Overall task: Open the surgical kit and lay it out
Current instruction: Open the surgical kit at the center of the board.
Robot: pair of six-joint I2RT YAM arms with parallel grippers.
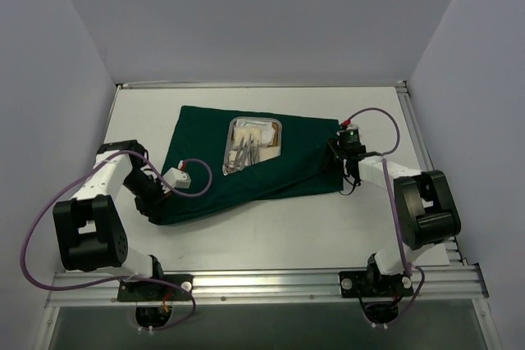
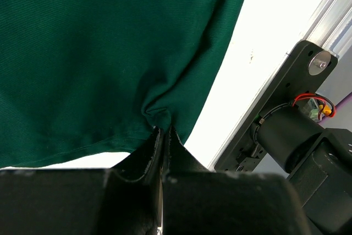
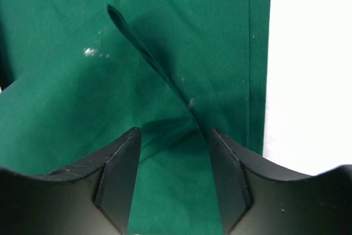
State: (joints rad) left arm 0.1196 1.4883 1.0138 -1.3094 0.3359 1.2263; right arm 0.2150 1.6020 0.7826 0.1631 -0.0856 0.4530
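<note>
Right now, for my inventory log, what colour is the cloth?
Plain dark green; the cloth shows best in the left wrist view.

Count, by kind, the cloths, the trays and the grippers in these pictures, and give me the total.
Green drape: 1
Steel tray: 1
Grippers: 2, the left gripper and the right gripper
Total: 4
The instruments in the tray are too small to count, so they are left out.
</note>
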